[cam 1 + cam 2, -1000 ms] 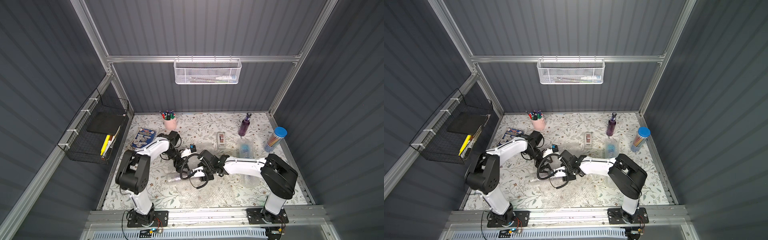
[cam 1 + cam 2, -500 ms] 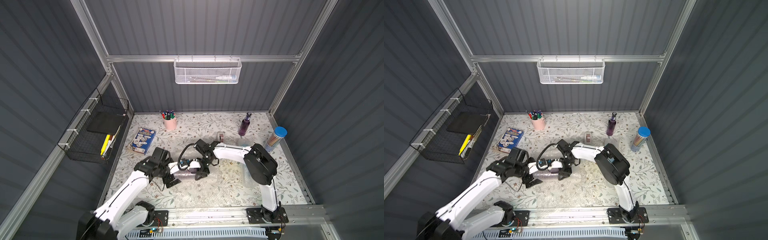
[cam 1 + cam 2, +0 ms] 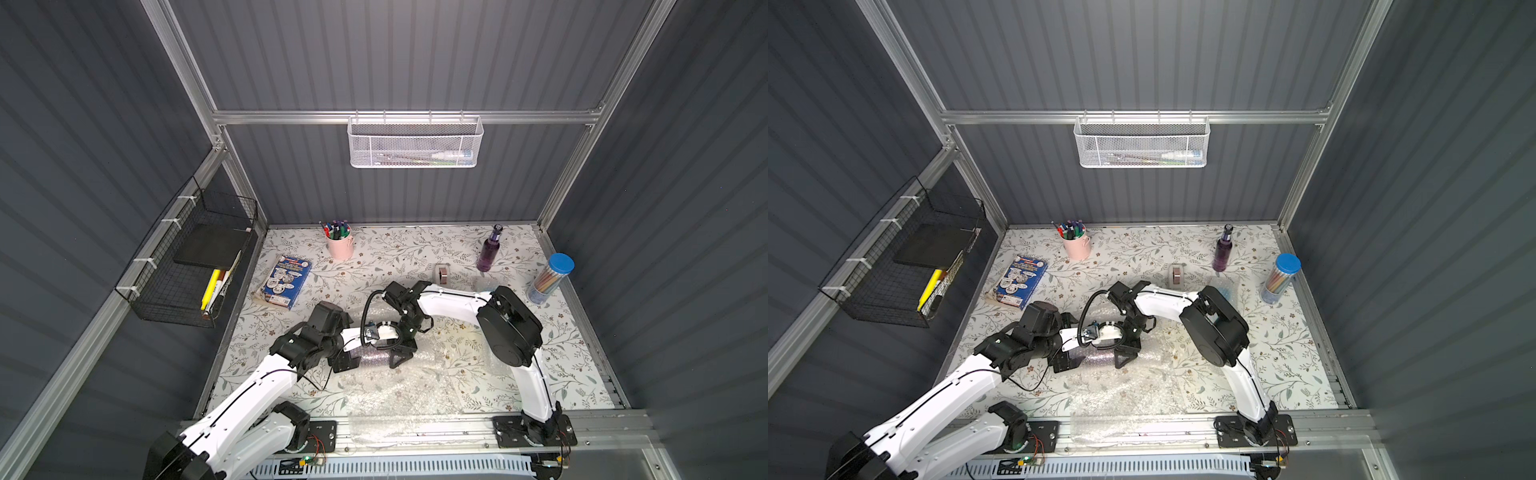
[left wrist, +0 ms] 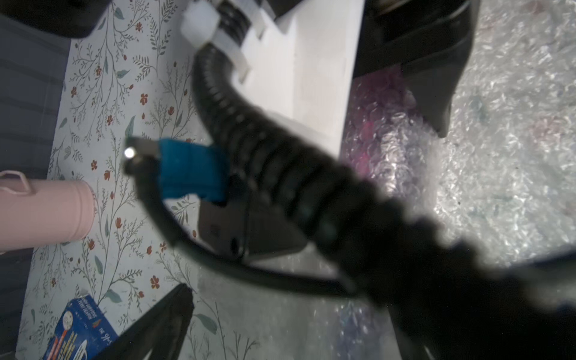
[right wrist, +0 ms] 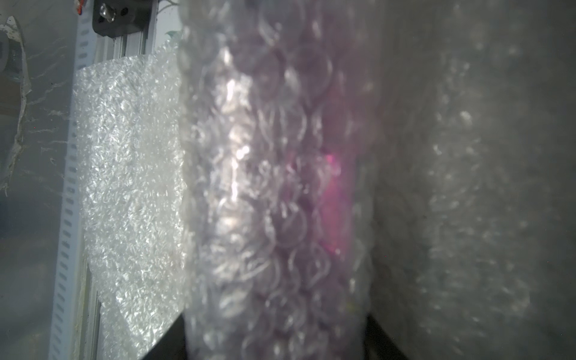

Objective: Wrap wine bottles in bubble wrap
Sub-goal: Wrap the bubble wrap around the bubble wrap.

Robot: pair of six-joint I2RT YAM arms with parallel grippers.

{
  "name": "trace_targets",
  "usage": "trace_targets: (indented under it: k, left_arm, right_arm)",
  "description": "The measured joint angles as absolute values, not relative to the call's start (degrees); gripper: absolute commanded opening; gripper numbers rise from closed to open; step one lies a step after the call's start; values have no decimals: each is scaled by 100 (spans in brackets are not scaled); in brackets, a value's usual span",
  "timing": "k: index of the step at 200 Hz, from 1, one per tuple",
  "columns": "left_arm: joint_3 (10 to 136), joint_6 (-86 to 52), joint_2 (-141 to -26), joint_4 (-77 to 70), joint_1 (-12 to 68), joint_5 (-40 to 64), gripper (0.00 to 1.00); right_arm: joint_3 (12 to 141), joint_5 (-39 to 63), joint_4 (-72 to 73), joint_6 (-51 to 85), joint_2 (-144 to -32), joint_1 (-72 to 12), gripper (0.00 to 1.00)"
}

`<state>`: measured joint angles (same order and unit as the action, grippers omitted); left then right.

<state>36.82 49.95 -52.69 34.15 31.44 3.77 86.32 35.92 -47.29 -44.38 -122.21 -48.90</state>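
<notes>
Grey ribbed walls boxed in a floral desk [image 3: 374,257], and we noted most of the action at its front centre. A sheet of bubble wrap [image 3: 399,395] lay flat there, reaching to the front rail.

The wrapped bottle [image 3: 374,358], purple under the plastic, lay on its side on the far edge of that sheet. Its long axis ran left to right across the desk, straight between the two hands. The right hand [image 3: 401,357] came down on its right part, about half closed, with the roll between its jaws. In the right wrist view the roll [image 5: 280,187] filled the gap between the dark fingers [image 5: 168,339], so we read that as a grip.

The left hand [image 3: 345,361] sat just beside the roll's left end, spread fully wide, and we saw nothing in it. Both hands were at the roll, but only the right one had it.

We judged the left hand only needed to close sideways along that axis onto the free end.

A second purple bottle [image 3: 490,249] stood upright and bare near the back wall, well apart from both hands. So we judged more wrapping remained.
</notes>
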Motion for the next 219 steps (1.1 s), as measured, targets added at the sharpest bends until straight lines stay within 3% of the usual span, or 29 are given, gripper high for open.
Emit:
trace_targets:
  k: [62, 94, 135, 219]
  left_arm:
    - [4416, 4471, -5159, 4984, 3065, 161, 99]
    - [4333, 4248, -5089, 4936, 3072, 609, 99]
    - [4040, 4051, -4429, 5078, 3089, 283, 100]
    - [4042, 3916, -4998, 4893, 3194, 427, 99]
  right_arm:
    - [8641, 3662, -4744, -4637, -12199, -4980, 48]
    - [8755, 3688, -4873, -4698, -12199, -5002, 48]
    - [8731, 3693, -4882, -4755, -12178, -5144, 47]
    - [8344, 3225, -4689, -4672, -11802, -5052, 45]
